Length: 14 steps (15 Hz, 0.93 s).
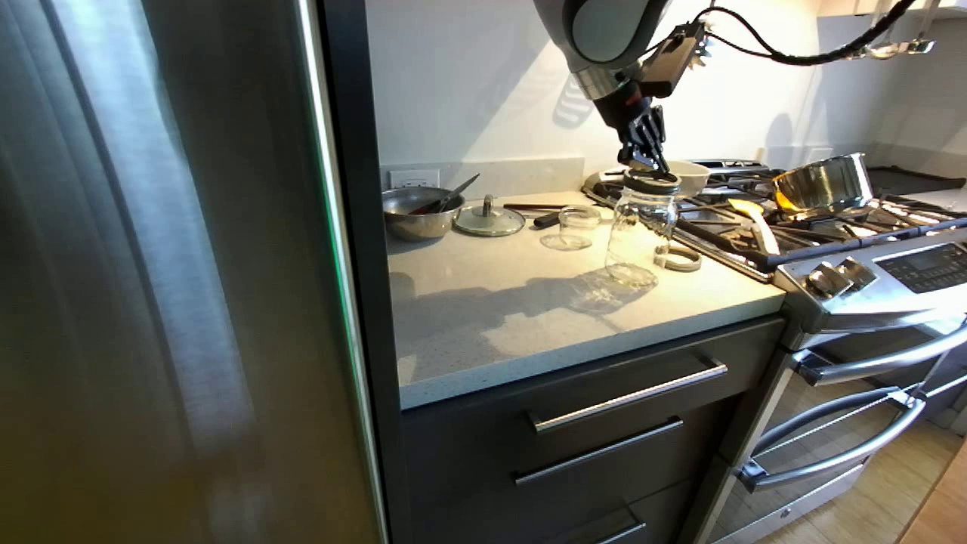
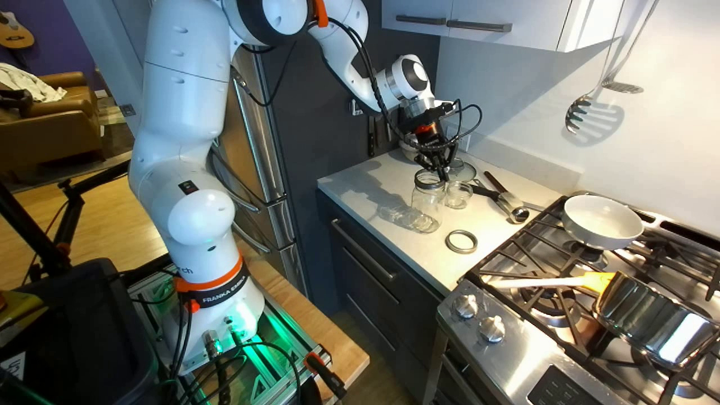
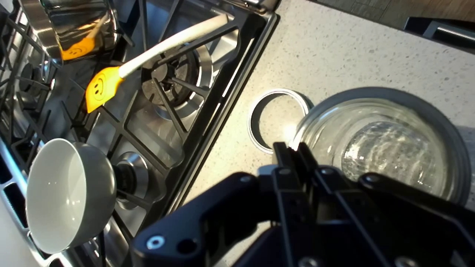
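Note:
A large clear glass jar [image 1: 638, 236] with a dark rim is upright at the counter's stove end; it also shows in an exterior view [image 2: 426, 207] and the wrist view [image 3: 393, 155]. My gripper [image 3: 292, 147] is at the jar's rim, with its fingers nearly together and the rim between them, one finger inside and one outside. It comes down from above in both exterior views. The jar's base touches the counter. A metal ring [image 3: 256, 129] lies beside the jar, toward the stove. A small glass jar [image 2: 458, 196] stands close behind.
A glass lid [image 1: 489, 221], a metal bowl [image 1: 414, 221] and utensils [image 2: 503, 197] lie at the counter's back. The gas stove [image 2: 523, 315] bears a white bowl [image 3: 102, 185], a tilted metal pot [image 2: 652, 320] and a yellow spatula [image 3: 104, 89]. A tall fridge [image 1: 189, 302] borders the counter.

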### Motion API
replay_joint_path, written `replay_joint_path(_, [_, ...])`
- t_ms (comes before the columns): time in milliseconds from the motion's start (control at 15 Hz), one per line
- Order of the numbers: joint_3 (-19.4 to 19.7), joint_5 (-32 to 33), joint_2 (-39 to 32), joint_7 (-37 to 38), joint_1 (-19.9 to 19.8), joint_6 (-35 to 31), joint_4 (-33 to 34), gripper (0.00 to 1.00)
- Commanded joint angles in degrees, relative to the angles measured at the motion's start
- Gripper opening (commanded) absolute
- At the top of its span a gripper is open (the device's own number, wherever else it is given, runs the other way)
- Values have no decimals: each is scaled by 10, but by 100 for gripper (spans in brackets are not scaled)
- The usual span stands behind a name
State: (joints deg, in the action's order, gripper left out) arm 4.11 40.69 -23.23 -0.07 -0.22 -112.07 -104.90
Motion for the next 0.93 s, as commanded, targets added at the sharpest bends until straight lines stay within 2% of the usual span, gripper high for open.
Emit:
replay_joint_path(0, [-3, -25, -5, -13, -12, -3, 3, 2])
replay_joint_path(867, [-1, -41, 0, -34, -8, 25, 15, 2])
